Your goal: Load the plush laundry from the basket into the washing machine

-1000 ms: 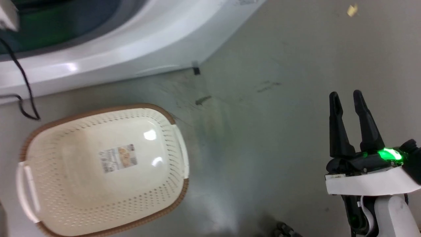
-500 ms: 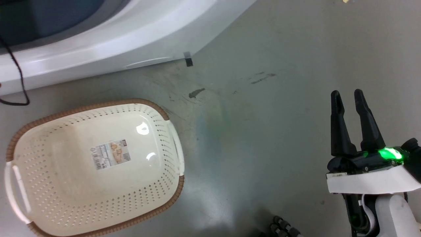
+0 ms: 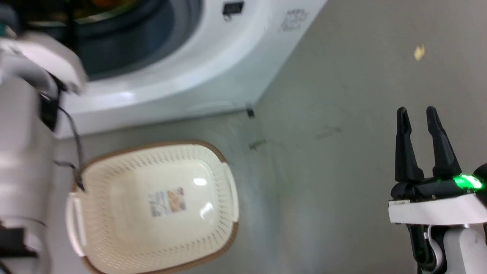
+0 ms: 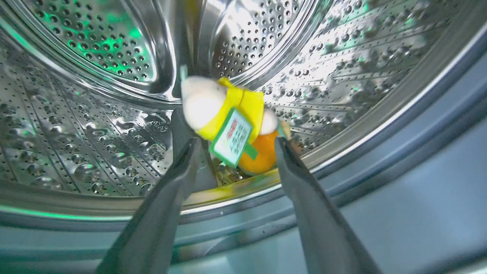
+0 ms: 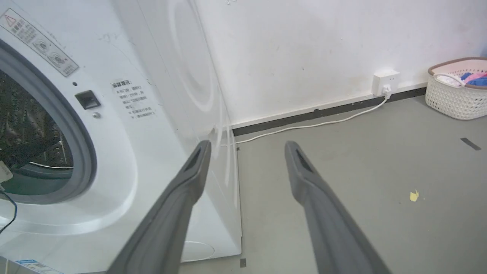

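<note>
The cream basket [image 3: 125, 243] sits on the floor before the white washing machine [image 3: 213, 72], holding nothing but its label sticker [image 3: 167, 201]. In the left wrist view, the pink-beige doll in yellow [image 4: 224, 110] with a green tag lies on the orange bun plush [image 4: 260, 154] at the bottom of the steel drum [image 4: 76, 121]. My left gripper [image 4: 236, 142] stands open at the drum mouth, its fingers apart and short of the toys. My right gripper [image 3: 416, 112] is open over bare floor to the right, its fingers [image 5: 190, 175] pointing past the washer's side [image 5: 125, 106].
My pale left forearm [image 3: 23, 152] reaches up the left edge with a black cable trailing over the basket rim. A second basket of clothes [image 5: 456, 89] stands by the far wall near a socket and white cord [image 5: 312, 123]. A yellow scrap [image 5: 414, 195] lies on the floor.
The head camera has swung, so the washer opening and my left forearm now show at the upper left. The basket stays without toys and the right gripper has risen a little, still open.
</note>
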### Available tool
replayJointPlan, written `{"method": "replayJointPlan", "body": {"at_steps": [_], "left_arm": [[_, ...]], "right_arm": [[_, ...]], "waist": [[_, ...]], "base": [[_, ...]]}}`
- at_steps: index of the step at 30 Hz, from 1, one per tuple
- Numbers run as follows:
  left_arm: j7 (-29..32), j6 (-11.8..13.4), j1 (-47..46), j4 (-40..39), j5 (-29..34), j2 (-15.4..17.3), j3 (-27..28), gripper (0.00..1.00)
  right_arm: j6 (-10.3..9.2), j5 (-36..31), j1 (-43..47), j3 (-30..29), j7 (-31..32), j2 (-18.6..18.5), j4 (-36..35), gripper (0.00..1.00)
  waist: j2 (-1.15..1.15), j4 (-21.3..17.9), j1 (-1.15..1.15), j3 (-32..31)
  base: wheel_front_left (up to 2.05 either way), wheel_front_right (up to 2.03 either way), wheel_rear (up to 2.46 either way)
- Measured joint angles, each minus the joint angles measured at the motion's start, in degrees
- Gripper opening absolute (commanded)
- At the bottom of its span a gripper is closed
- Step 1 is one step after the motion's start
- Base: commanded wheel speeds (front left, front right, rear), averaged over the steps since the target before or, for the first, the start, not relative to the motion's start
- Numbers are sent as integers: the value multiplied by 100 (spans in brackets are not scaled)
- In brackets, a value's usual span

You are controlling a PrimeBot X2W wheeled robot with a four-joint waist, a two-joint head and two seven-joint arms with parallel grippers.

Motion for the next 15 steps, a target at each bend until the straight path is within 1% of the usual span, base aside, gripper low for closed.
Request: {"method": "replayJointPlan", "body": {"at_steps": [3, 6, 11, 15], "left_arm": [[-232, 0, 442, -118, -185, -275, 56, 100], [-307, 4, 979, -539, -305, -545, 93, 100], [-320, 141, 2198, -2059, -372, -903, 237, 100], [-319, 414, 3428, -3220, -372, -1232, 426, 100]], "right_arm": [[0, -123, 104, -51, 0, 0, 10, 100], [0, -263, 236, -108, 0, -1, 18, 100], [0, -477, 502, -133, 0, 0, 15, 100], [0, -566, 699, -133, 0, 0, 15, 100]], "waist": [[0, 175, -1, -380], [0, 376, -1, -762], [0, 742, -2, -1369], [0, 1020, -2, -1807]], "base": [[0, 0, 0], [0, 0, 0], [0, 0, 0], [0, 0, 0]]}}
